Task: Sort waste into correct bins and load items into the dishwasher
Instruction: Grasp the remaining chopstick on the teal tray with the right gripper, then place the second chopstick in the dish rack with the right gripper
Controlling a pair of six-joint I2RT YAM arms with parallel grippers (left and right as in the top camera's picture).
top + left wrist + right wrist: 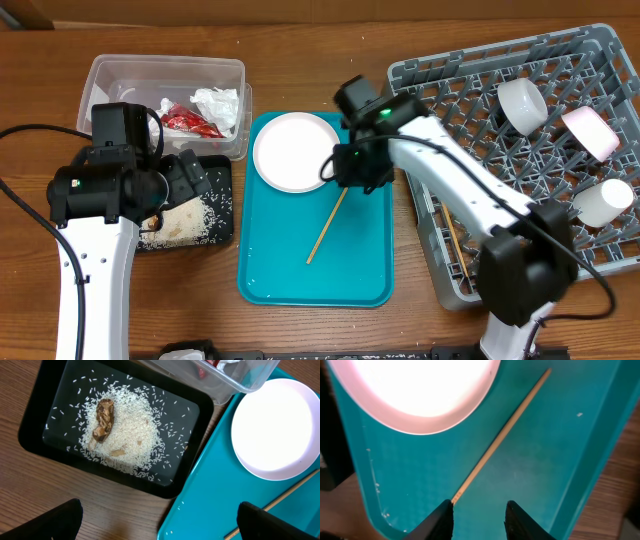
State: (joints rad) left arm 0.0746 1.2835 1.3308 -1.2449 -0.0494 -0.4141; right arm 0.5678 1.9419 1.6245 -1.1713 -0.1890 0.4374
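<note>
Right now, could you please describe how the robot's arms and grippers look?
Left arm and right arm: white shells, black joint housings, trailing black cables. A small green light glows on the right arm. Left gripper and right gripper: black fingers.

My right gripper (479, 507) hangs over the teal tray (545, 475), jaws parted with nothing between them. A chopstick (502, 435) lies slantwise, its near end beside one fingertip. Beyond sits a white plate (415, 390).

Table (300, 40) holds tub (165, 61), black tray (231, 205), teal tray (350, 270), rack (440, 75).
</note>
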